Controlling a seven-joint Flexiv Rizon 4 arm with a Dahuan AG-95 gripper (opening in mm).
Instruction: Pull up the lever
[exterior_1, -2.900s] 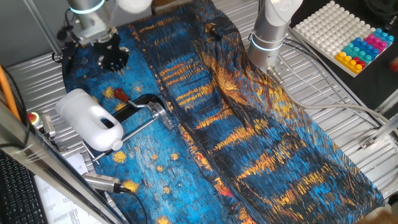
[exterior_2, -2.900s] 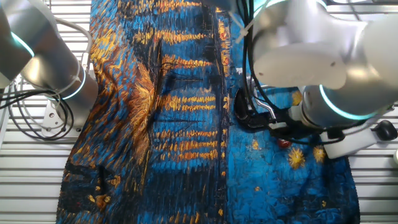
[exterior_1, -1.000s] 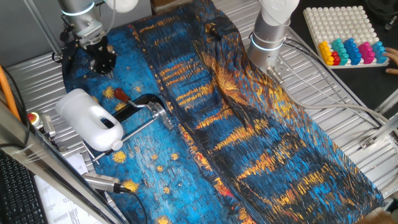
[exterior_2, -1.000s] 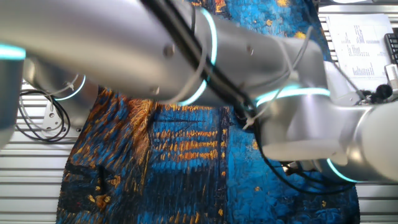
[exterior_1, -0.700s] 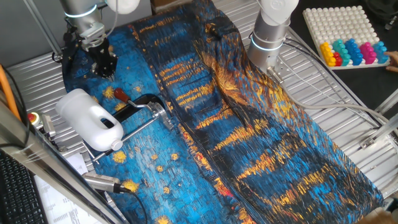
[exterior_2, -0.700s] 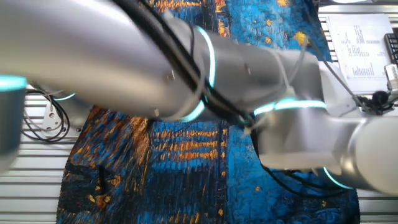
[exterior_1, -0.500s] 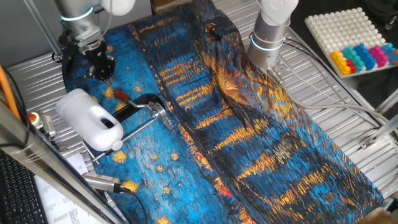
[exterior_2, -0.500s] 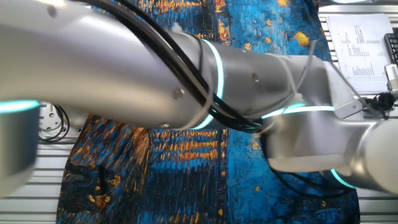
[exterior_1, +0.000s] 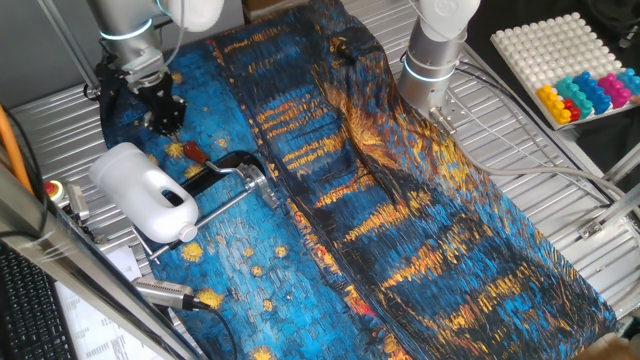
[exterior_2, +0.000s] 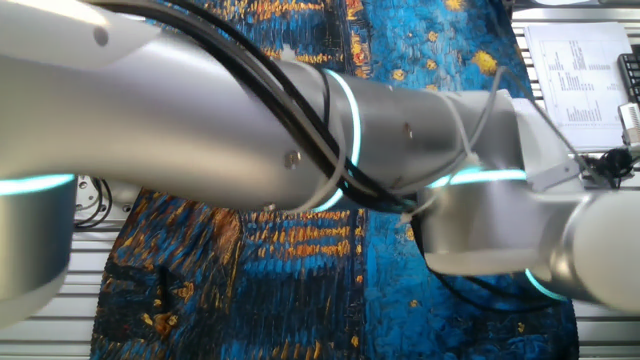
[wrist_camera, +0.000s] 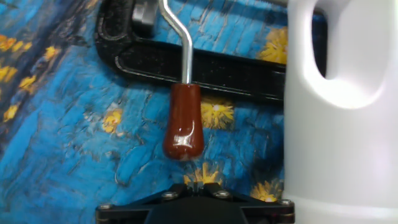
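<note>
Your gripper hovers just beyond the lever, which lies flat on the cloth beside the jug. Its red end points straight at the hand, long axis along your approach. Jaw state: closed, empty.

At the middle of the frame lies the lever, its dark red glossy sleeve pointing down toward the bottom edge, with a thin silver bar running up from it and bending toward the top. Behind the bar, a black clamp frame crosses the upper part of the frame from the upper left toward the right. A white plastic jug fills the right side, its handle opening at the upper right. Everything rests on a blue cloth with yellow star patches. At the bottom centre, the black base of the gripper shows just below the sleeve's tip.
</note>
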